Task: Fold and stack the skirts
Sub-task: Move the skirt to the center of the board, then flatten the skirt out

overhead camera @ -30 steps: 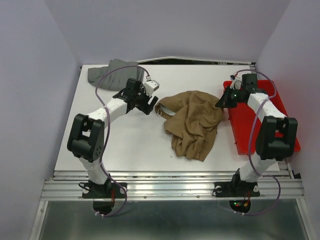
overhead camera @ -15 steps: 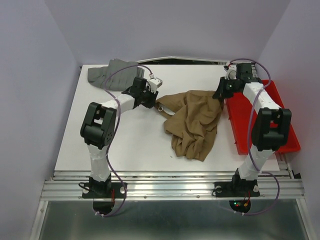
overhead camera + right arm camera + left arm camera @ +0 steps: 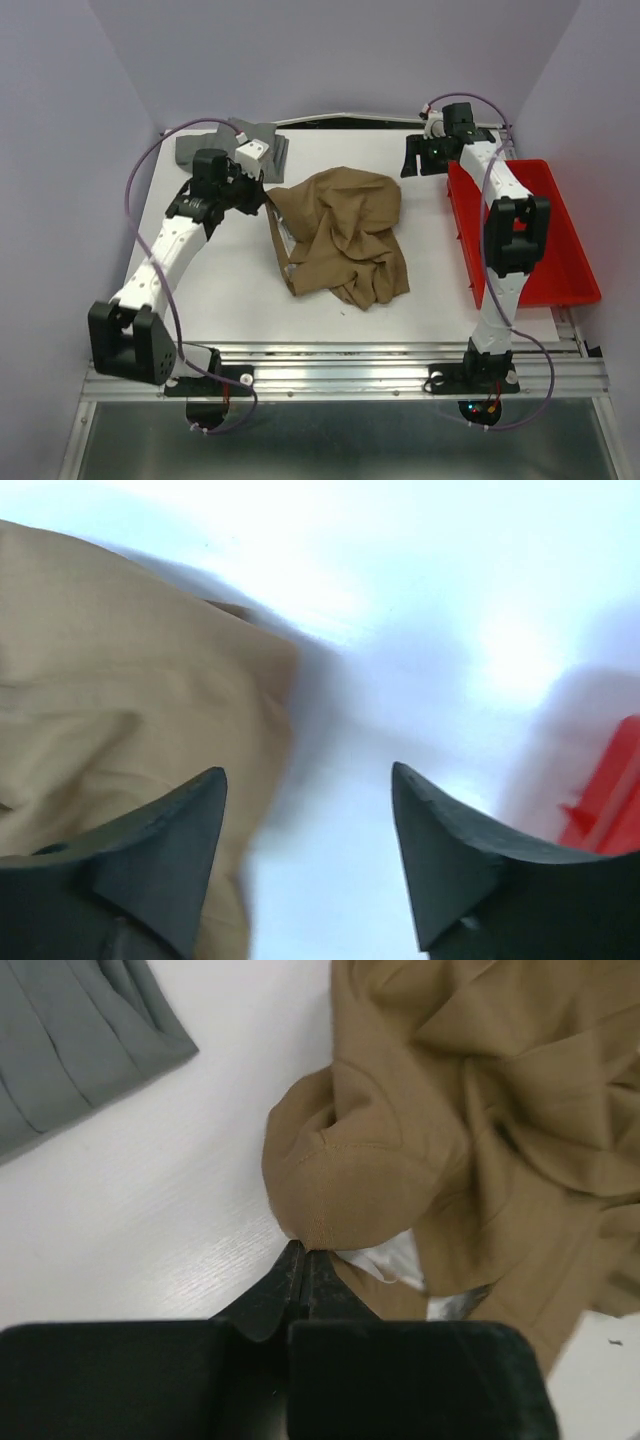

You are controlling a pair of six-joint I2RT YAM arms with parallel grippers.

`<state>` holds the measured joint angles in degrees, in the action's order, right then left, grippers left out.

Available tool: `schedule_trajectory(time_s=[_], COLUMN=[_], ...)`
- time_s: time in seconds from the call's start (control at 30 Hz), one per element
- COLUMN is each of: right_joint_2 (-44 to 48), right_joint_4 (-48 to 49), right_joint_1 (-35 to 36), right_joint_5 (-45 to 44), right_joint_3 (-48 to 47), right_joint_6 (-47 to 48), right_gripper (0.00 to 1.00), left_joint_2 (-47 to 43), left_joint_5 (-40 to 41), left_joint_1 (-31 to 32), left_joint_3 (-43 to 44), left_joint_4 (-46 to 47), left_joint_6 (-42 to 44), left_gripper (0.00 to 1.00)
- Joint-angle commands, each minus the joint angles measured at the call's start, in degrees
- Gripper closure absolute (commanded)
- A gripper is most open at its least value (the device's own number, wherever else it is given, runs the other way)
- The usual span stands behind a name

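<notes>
Centre of the top view: crumpled tan skirt [image 3: 335, 235] on the white table [image 3: 230, 290], its upper-left hem pinched between the closed fingers of the left gripper [image 3: 300, 1253]. Upper left of the frame: grey skirt [image 3: 190, 150], lying apart from the tan one. Upper right: right gripper [image 3: 305, 780], fingers spread wide and holding nothing, over bare table between the tan skirt's edge and the red bin [image 3: 565, 240].

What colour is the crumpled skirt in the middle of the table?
Plain tan brown; the skirt shows best in the left wrist view.
</notes>
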<state>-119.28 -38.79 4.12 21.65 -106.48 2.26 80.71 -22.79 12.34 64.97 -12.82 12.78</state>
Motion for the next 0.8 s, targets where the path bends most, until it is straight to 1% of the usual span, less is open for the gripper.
schedule_trajectory(time_s=[0.0,0.07,0.17,0.2,0.23,0.27,0.3,0.33,0.37,0.4,0.47,0.5,0.53,0.6,0.63,0.73,0.77], right_joint_2=[-0.1,2.4,8.1,10.3,14.8,17.1,21.6,23.4,24.8,26.1,26.1,26.0,25.6,24.9,24.5,23.1,22.6], right_joint_4=[-5.2,-5.6,-8.7,-8.7,-8.6,-7.4,-6.4,-5.8,-4.6,-3.5,-1.7,-0.2,2.5,4.7,5.8,11.4,14.1], right_joint_1=[0.5,0.5,1.1,1.8,2.6,3.6,6.8,9.5,15.9,19.2,25.0,27.8,32.7,37.4,41.5,45.5,47.5], right_joint_5=[-2.5,-1.6,5.0,7.2,12.2,14.8,18.7,19.3,17.6,16.2,12.9,11.1,7.0,3.0,-1.1,-5.0,-5.3], right_joint_3=[-10.1,-10.0,-9.9,-6.1,-3.7,-0.8,5.8,9.0,11.8,16.3,20.1,21.8,24.4,25.9,26.3,28.2,28.8], right_joint_6=[3.4,4.2,4.2,4.2,3.8,3.4,3.3,3.2,3.2,3.1,2.6,2.2,2.2,2.8,2.6,2.0,2.3], right_gripper=[0.19,0.18,0.20,0.22,0.23,0.26,0.28,0.31,0.35,0.40,0.46,0.48,0.50,0.53,0.55,0.56,0.56], left_joint_2=[-8.0,-8.4,-7.8,-7.1,-6.7,-6.1,-4.9,-4.3,-3.3,-2.6,-2.3,-1.9,-1.7,-1.3,-1.2,0.0,0.7], left_joint_5=[-3.8,-4.5,-5.7,-6.2,-6.9,-8.1,-8.4,-8.7,-8.8,-7.7,-7.2,-7.3,-7.4,-6.9,-6.6,-5.4,-6.5], left_joint_1=[1.6,1.9,1.9,1.9,1.9,1.9,1.9,1.9,1.8,1.7,1.0,0.6,-1.1,-3.0,-5.2,-8.8,-10.6], left_joint_3=[-1.3,-0.9,-0.3,0.2,0.6,1.9,2.5,3.0,3.7,3.7,3.5,3.3,2.8,1.8,1.4,-0.8,-1.6], left_joint_4=[-9.0,-11.5,-12.0,-12.0,-12.1,-12.4,-12.4,-12.5,-12.9,-13.2,-13.7,-14.2,-14.9,-15.7,-16.0,-16.0,-16.1], left_joint_6=[0.5,-0.6,-2.3,-2.6,-3.0,-3.4,-4.5,-4.9,-5.3,-5.7,-6.1,-6.3,-6.8,-7.1,-7.2,-7.5,-7.4], left_gripper=[1.00,1.00,1.00,1.00,1.00,1.00,1.00,1.00,1.00,1.00,1.00,1.00,1.00,1.00,1.00,1.00,1.00])
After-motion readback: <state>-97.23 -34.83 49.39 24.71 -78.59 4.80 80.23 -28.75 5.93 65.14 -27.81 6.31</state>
